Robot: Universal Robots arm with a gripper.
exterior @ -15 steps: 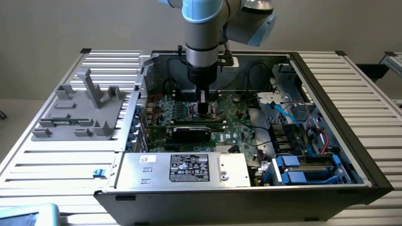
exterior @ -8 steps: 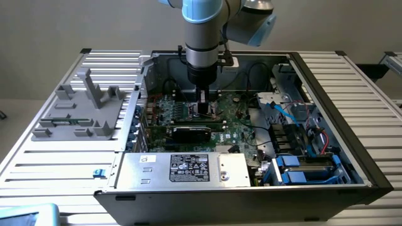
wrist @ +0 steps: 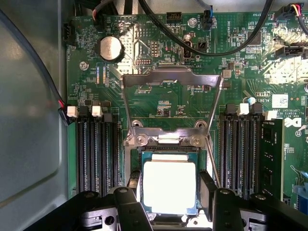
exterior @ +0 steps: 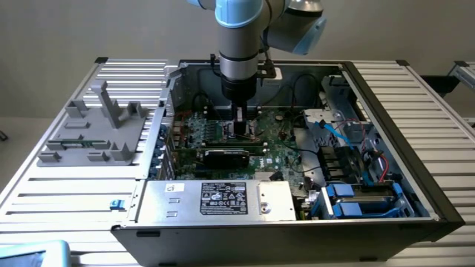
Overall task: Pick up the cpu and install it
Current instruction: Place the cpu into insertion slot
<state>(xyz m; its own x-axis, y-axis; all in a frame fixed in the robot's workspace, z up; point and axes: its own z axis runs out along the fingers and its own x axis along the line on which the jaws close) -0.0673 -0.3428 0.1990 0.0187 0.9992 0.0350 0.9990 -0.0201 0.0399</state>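
Between the gripper's (wrist: 169,195) 2 black fingers (wrist: 208,188) sits the cpu (wrist: 169,185), shiny square top facing up, with the fingers closed against its 2 opposite edges. Just beyond the fingers is the socket's (wrist: 166,139) hinge, its metal load plate (wrist: 171,79) swung open. Memory slots (wrist: 96,154) run along both sides. Farther off, a round coin battery (wrist: 110,48) lies on the green motherboard (wrist: 163,108).
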